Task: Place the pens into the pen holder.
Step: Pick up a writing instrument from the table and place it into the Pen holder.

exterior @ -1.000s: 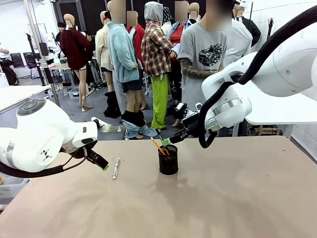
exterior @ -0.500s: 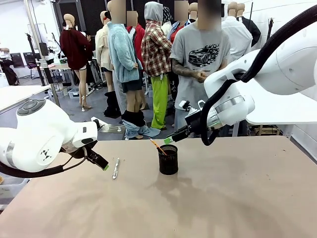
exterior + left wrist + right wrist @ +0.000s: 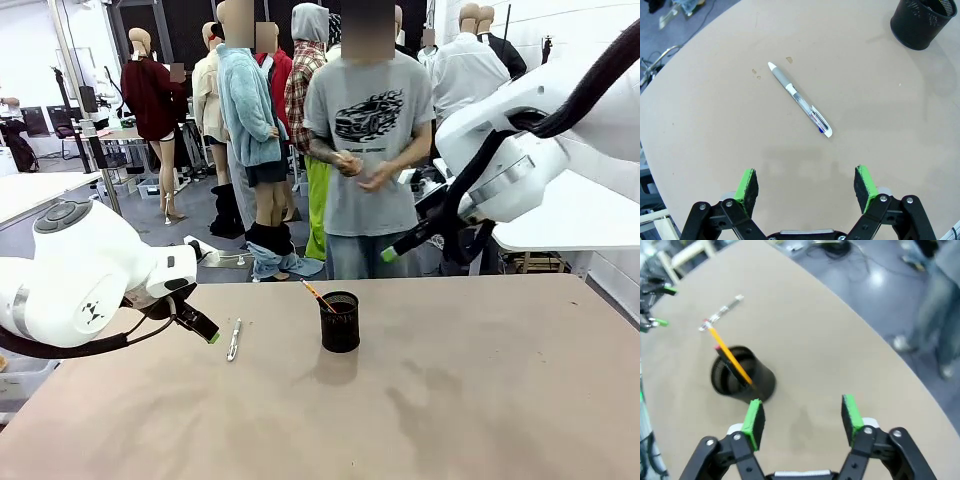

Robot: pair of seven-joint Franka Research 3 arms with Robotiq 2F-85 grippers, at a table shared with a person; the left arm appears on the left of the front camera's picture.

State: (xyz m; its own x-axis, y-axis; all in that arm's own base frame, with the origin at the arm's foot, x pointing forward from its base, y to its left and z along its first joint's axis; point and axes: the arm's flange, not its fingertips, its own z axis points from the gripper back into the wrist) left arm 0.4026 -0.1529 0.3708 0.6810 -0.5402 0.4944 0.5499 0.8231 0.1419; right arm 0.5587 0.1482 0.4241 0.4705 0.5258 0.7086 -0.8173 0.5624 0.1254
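Tabletop [image 3: 450, 400] bears a white pen [image 3: 800, 100] near wide-spread empty left fingers [image 3: 746, 186]; parted, empty right fingers [image 3: 754, 422] overlook pen holder [image 3: 760, 382].

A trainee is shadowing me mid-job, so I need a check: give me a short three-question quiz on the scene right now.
1. True or false: the white pen lies flat on the table, apart from the black mesh cup.
2. What sticks out of the cup? A) an orange pencil B) scissors C) a ruler
3. Which gripper, open, looks down on the white pen?
Key: 1 true; 2 A; 3 the left gripper.
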